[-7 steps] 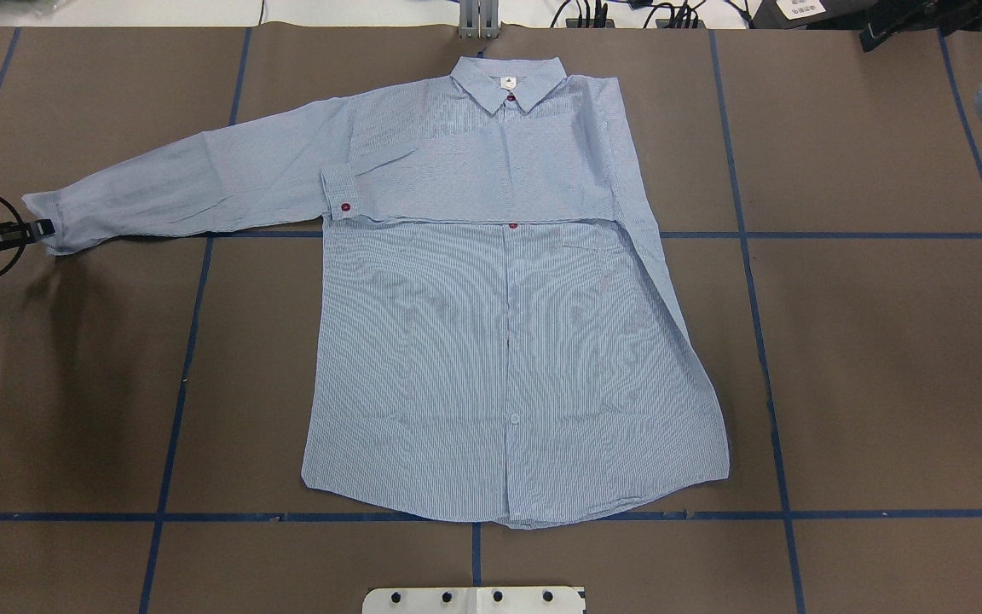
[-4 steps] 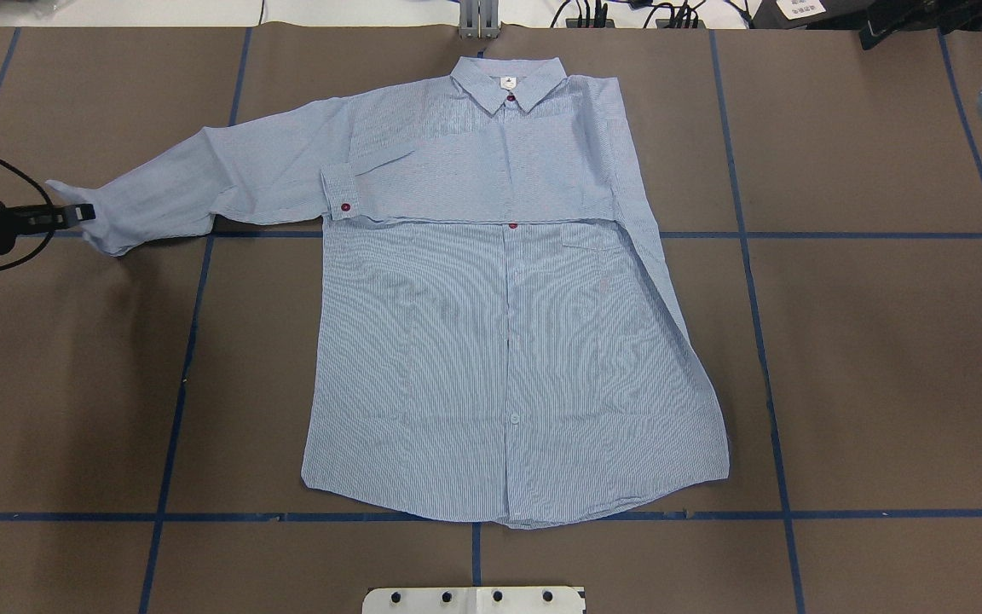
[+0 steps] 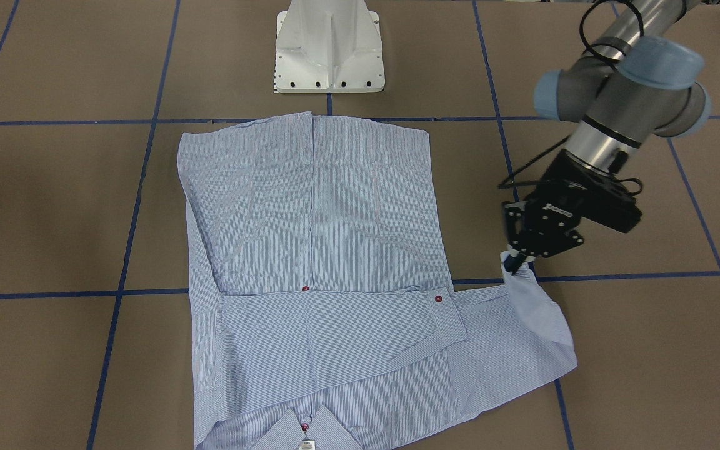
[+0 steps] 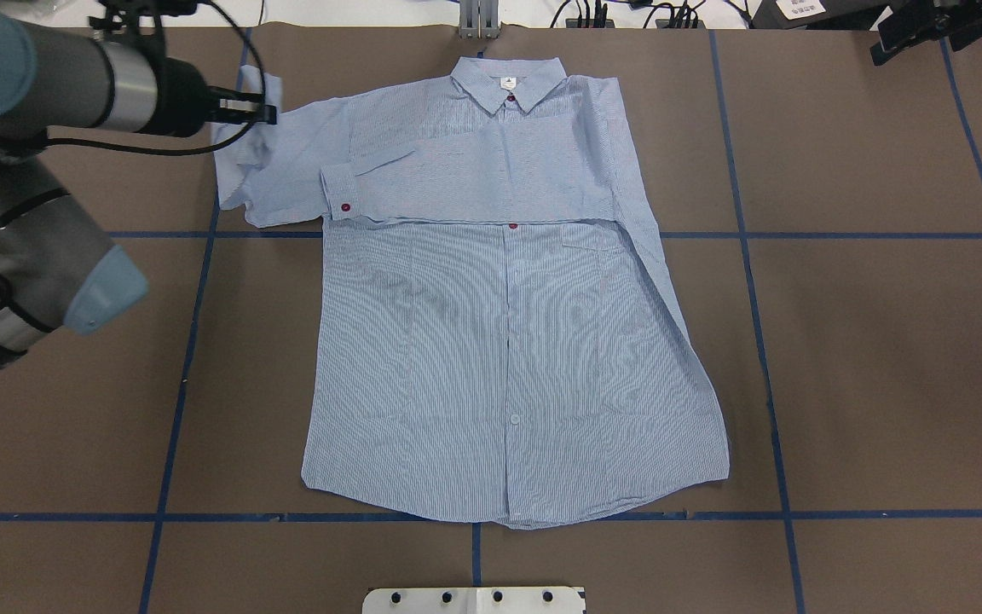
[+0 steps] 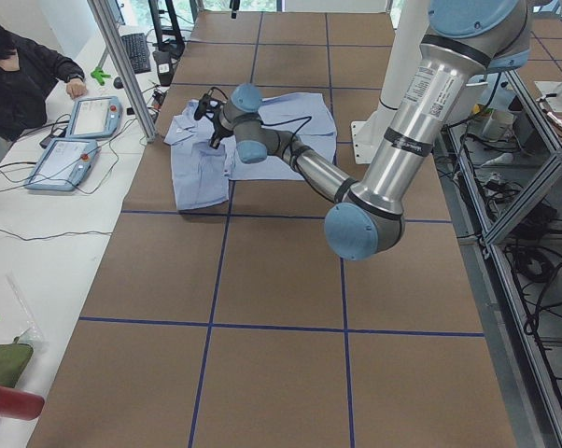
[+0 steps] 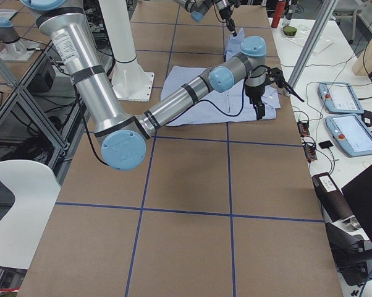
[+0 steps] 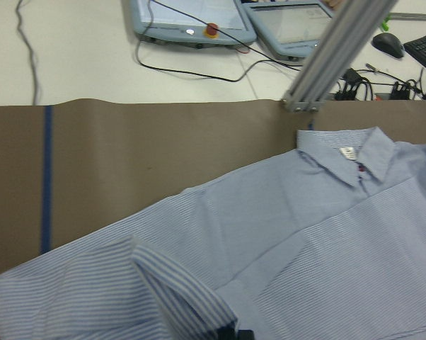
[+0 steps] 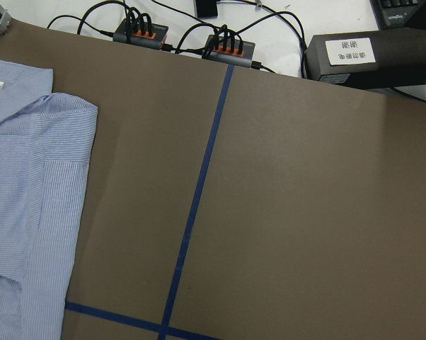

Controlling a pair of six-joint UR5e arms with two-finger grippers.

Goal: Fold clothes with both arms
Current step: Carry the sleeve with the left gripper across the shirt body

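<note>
Quick status from my remote station. The shirt (image 4: pixel 508 341) lies flat, front up and buttoned, in the middle of the brown table (image 4: pixel 883 341). Its long axis runs straight away from the robot. The hem (image 4: pixel 512 516) is on the robot's side, near the white base (image 3: pixel 329 50), and the collar (image 4: pixel 508 81) points at the far edge by the operators' desks.

The right sleeve (image 4: pixel 457 183) is folded across the chest. Its cuff (image 4: pixel 339 192), the one with the red button, sits near the opposite armpit.

The left gripper (image 4: pixel 265 112) is clenched on the end of the left sleeve (image 4: pixel 286 162). In the front view that end is pinched up into a little peak off the table. The sleeve is doubled back toward its own shoulder, bunched just beside the body. My left wrist cam looks across the shoulder to the collar, with a raised fold of striped cloth right at the bottom of the frame.

The right gripper (image 6: pixel 259 110) hangs near the far edge, well off the shirt's right side. That claw is open.
</note>
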